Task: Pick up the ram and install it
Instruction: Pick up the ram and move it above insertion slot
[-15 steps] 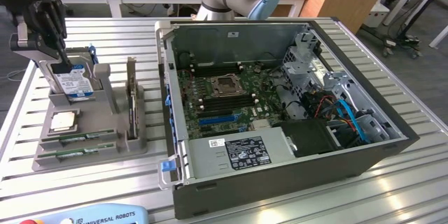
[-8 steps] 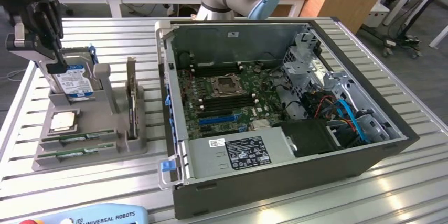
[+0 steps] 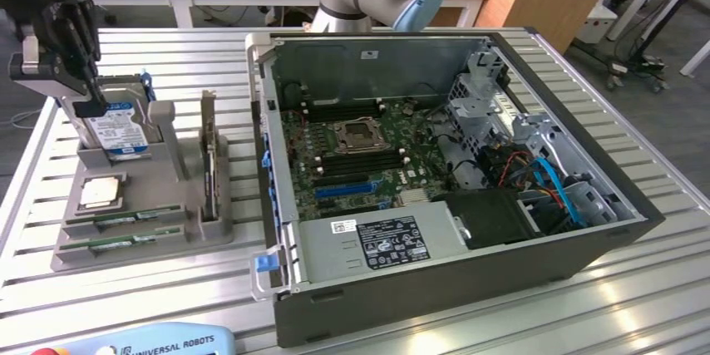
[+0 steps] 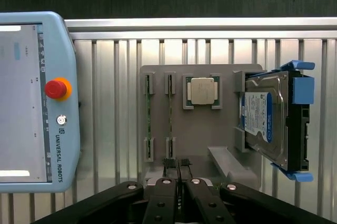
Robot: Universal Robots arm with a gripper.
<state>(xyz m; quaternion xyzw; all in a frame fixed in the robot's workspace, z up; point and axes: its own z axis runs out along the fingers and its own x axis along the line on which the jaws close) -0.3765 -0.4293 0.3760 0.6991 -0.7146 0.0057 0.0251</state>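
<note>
Step in hand: approach. You are hovering the gripper (image 4: 176, 170), fingers pinching nearly together, gripping nothing. The ram (image 4: 169, 112) is lying slotted in the tray (image 4: 210, 129) below, just ahead of the fingertips, beside its twin (image 4: 148, 112). The grasp is probably calling for wider jaws.

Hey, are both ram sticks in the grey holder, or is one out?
Both in. One ram stick and the second ram stick each lie in a slot of the grey holder, side by side.

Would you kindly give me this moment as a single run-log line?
gripper: above tray | ram sticks: both in tray slots, untouched | computer case: open
</note>
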